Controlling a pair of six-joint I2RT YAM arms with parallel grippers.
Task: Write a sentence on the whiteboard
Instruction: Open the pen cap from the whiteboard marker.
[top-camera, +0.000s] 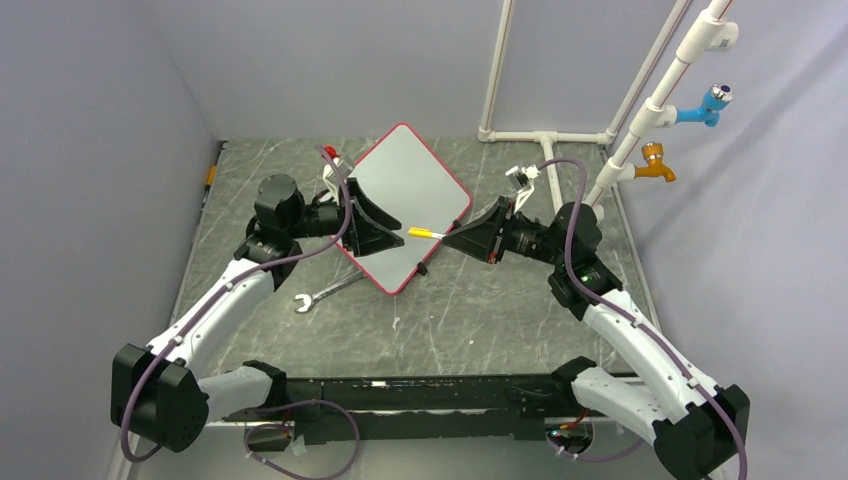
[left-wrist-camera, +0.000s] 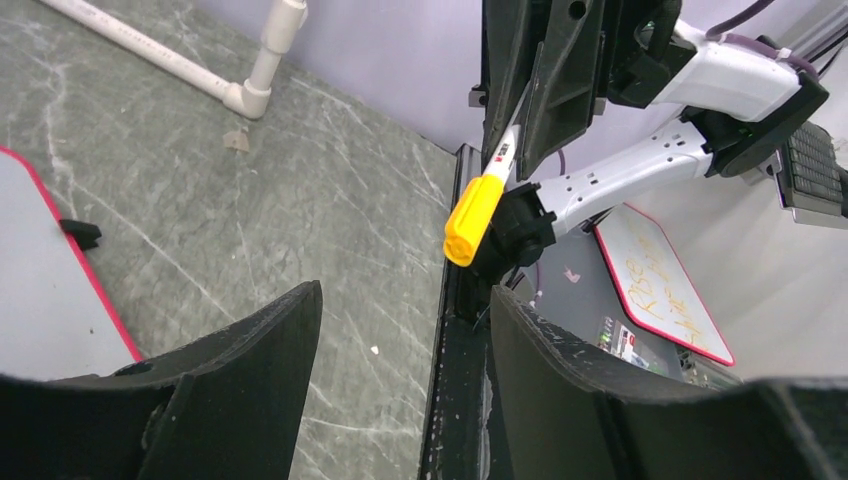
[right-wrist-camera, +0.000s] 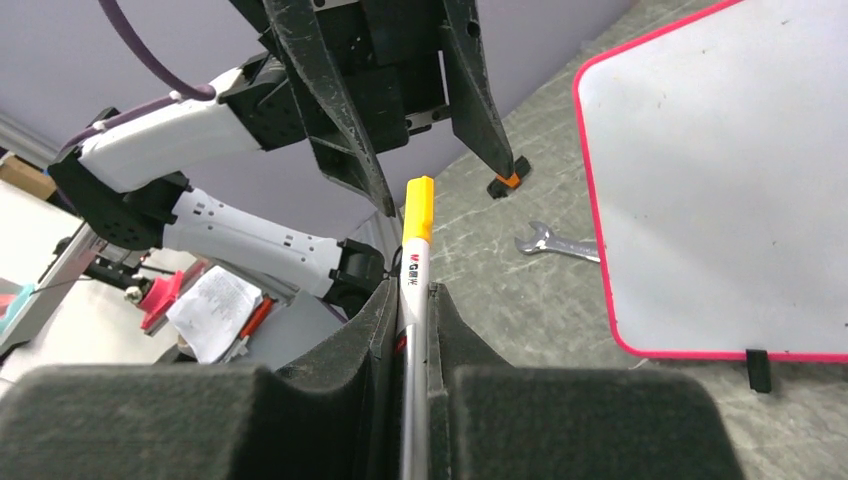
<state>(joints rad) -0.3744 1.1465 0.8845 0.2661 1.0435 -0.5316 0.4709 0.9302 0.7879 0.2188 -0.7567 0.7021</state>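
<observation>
The whiteboard, white with a thin red frame, lies tilted in the middle of the table and I see no writing on it. It also shows in the right wrist view and at the left edge of the left wrist view. My right gripper is shut on a white marker with its yellow cap on, held over the board's near right edge. My left gripper is open, its jaws facing the cap and just short of it.
A wrench lies left of the board's near corner. White pipes with a blue tap and an orange tap stand at the back right. Another red-framed board with orange writing lies off the table.
</observation>
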